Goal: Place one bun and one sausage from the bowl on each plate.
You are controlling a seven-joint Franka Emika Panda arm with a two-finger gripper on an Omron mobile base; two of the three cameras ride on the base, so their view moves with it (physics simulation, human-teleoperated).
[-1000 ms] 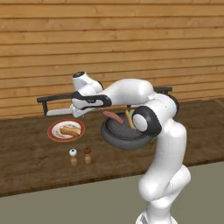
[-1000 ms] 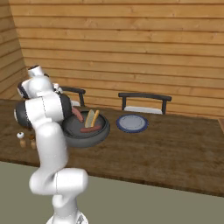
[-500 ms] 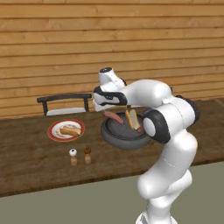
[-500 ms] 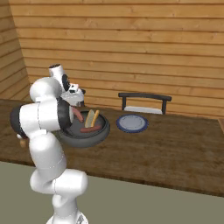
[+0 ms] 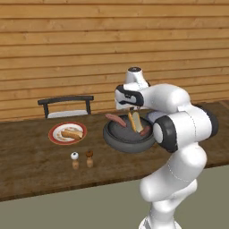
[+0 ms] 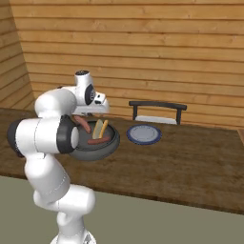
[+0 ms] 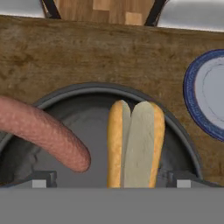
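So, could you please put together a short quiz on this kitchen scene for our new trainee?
1. True or false: the blue plate already holds a bun.
2. What lies on the red-rimmed plate? A) nothing B) a bun and sausage C) a shaker
3. Fill in: the gripper hangs above the ____.

Key: 1 false, it is bare. 2 B. 3 bowl, where a bun and two sausages lie; the gripper's jaws are open.
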